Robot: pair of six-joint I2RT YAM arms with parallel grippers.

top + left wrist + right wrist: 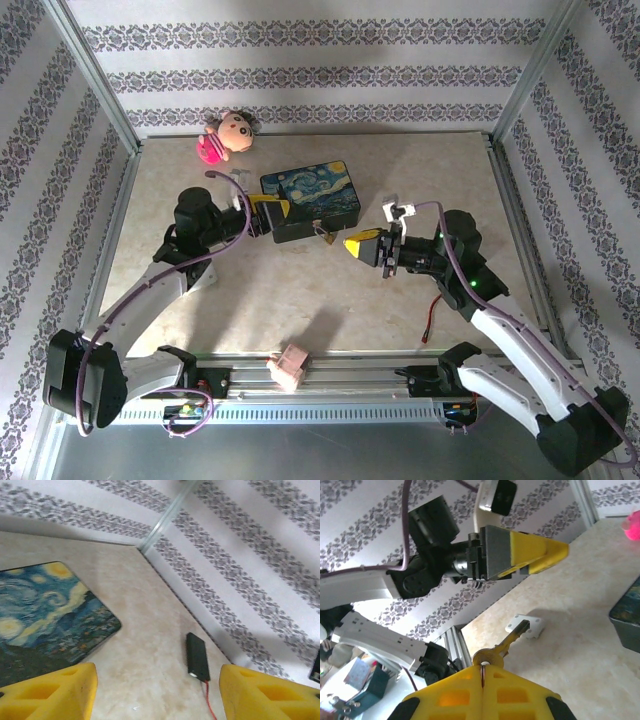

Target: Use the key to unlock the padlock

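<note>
Padlock [327,238]: tiny, brass-gold, dangling at the near face of the starry-painted box [312,198], about mid-bench [250,300], a little toward the far edge. Judged light and stiff, smooth metal, likely slippery and apt to swing or twist away under a key's push. Probably best pinched across the flat sides of the body, keyhole end left free, thin shackle left alone. Left claw [272,210] released, yellow fingers [50,695] wide apart with bare bench between, sitting at the box's left end, near the padlock but apart from it. Right claw [355,243] clenched on the head of the key [509,639], blade jutting out ahead, just beside the padlock on the side toward the right edge. Contact between blade and lock too small to tell.
</note>
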